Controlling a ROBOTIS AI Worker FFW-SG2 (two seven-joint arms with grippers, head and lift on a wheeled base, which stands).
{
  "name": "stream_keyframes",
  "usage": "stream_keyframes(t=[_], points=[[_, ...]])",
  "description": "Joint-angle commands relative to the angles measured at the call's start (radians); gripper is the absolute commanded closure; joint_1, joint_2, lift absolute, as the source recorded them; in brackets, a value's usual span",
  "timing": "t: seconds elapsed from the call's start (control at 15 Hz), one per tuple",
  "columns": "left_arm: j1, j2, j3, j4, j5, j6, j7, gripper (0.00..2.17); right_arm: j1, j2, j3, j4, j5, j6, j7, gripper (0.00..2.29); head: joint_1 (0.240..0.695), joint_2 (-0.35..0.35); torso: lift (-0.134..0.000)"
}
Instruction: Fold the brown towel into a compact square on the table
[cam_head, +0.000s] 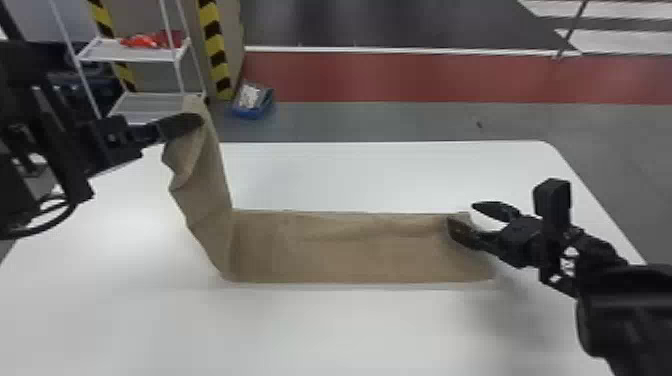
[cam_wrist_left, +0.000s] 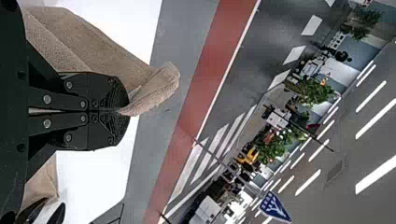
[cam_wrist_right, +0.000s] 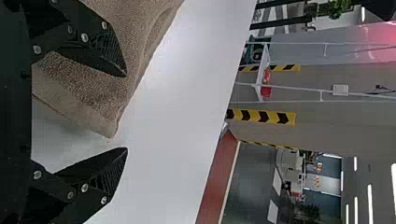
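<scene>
Right arm (cam_head: 625, 310), nearest, comes in over the bench's (cam_head: 350, 330) right edge. Right tool (cam_head: 460, 212): fingers apart, at the far right corner of the towel (cam_head: 345, 252). Towel: long strip across mid-bench, left end raised. Left tool (cam_head: 197, 121): clamped on that end, toward bench's left edge. Progress (judged): lengthwise folding apparently done, roughly halfway. Remaining: lay raised end over rightward, finish crosswise folds to a square, align edges.

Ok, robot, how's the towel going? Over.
Left tool shut on lifted end of towel. Right tool open at flat end. One finger over towel, possibly in the way.
</scene>
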Motion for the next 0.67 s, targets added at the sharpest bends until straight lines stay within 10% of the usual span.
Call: stream_keyframes(t=[0.0, 0.6], points=[[0.001, 0.004, 0.000, 0.000, 0.000, 0.000, -0.002, 1.79, -0.012, 0.000, 0.004, 0.018, 0.007, 0.003, 0.008, 0.50, 0.695, -0.030, -0.128], [-0.002, 0.016, 0.003, 0.000, 0.000, 0.000, -0.002, 1.79, -0.021, 0.000, 0.010, 0.009, 0.013, 0.065, 0.031, 1.03, 0.695, -0.023, -0.128]])
